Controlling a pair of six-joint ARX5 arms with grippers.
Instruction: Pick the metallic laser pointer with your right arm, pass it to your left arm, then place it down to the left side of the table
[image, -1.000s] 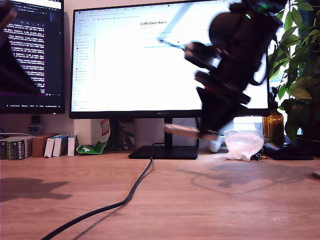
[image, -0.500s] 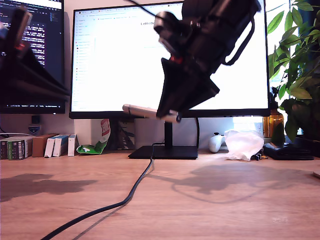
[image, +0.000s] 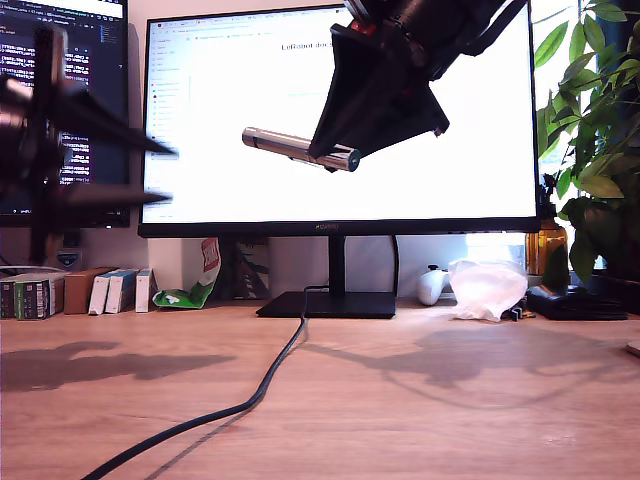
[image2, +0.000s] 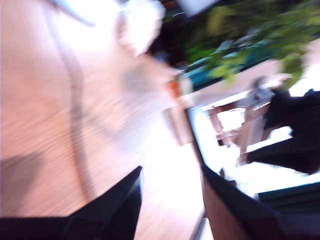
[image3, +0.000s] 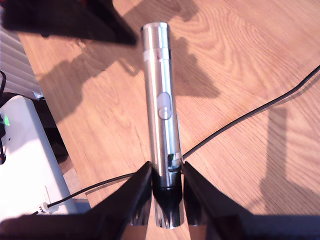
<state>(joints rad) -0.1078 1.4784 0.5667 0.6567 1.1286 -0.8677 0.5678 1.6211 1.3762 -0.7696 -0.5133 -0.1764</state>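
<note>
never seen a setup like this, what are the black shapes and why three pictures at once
They are two robot arms over a wooden table, each ending in a two-fingered hand. One picture comes from a fixed camera at table height facing the monitors; the other two come from cameras riding on the hands. My second hand is shut on a silver laser pointer, held in the air in front of the big monitor; its own camera looks along that pointer. My first hand, blurred at the exterior view's left, is open and holds nothing. On the table lie a black cable and a crumpled plastic bag.
</note>
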